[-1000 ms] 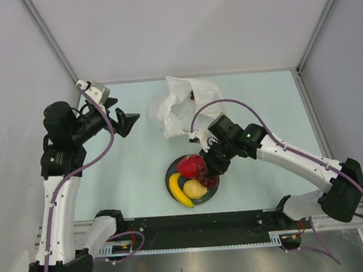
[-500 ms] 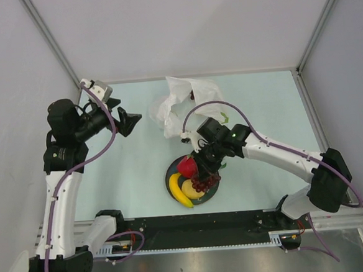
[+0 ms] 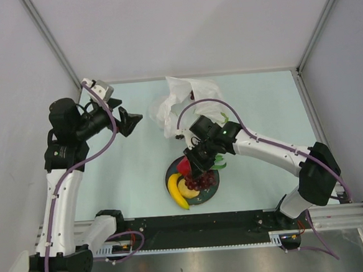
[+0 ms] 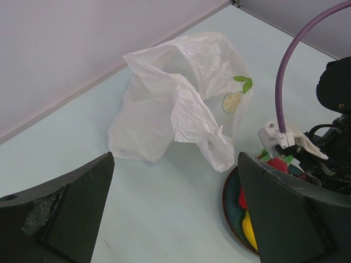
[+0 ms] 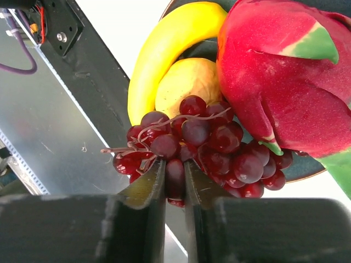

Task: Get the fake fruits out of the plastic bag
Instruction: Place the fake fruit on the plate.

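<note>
My right gripper (image 3: 199, 170) is shut on the dark red grape bunch (image 5: 205, 145) and holds it over the round dark plate (image 3: 212, 192). The bunch also shows in the top view (image 3: 201, 182). The plate bears the red-pink dragon fruit (image 5: 285, 76), the round yellow fruit (image 5: 185, 82) and the yellow banana (image 5: 164, 46). The crinkly white plastic bag (image 3: 182, 105) lies behind the plate, slumped on the table; it shows in the upper middle of the left wrist view (image 4: 181, 101). My left gripper (image 3: 129, 122) is open and empty, left of the bag, above the table.
The plate's rim (image 4: 229, 211) shows at the right of the left wrist view. The black rail (image 3: 194, 225) runs along the table's near edge. Grey walls close in the left, back and right sides.
My right arm has moved left and a little back, carrying the grape bunch across the plate. The left arm has barely moved.
</note>
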Controlling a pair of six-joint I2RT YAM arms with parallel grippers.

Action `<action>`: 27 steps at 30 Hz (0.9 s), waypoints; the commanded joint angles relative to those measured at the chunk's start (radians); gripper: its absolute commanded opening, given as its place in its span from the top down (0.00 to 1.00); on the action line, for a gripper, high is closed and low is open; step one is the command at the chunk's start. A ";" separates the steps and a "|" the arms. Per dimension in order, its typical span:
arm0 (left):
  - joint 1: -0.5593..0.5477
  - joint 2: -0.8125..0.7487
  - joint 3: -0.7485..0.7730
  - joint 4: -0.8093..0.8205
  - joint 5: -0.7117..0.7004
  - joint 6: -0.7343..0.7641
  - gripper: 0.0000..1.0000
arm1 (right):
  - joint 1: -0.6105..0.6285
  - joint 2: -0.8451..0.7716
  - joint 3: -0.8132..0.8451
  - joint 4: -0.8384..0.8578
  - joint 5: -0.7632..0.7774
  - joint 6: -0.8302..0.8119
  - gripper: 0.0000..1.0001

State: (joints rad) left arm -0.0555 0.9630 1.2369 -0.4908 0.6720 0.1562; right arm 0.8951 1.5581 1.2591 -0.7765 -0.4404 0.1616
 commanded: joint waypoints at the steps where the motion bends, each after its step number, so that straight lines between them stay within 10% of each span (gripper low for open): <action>1: 0.006 0.016 0.018 0.023 0.046 -0.020 0.00 | 0.001 0.008 0.043 0.014 0.025 0.000 0.98; 27: -0.007 0.020 0.030 0.026 0.064 -0.047 0.00 | 0.110 -0.217 -0.285 0.207 0.354 -0.292 1.00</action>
State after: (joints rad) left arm -0.0593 0.9970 1.2377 -0.4885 0.7113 0.1291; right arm 1.0016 1.3846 1.0180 -0.6868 -0.1989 -0.0818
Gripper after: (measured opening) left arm 0.996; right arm 0.047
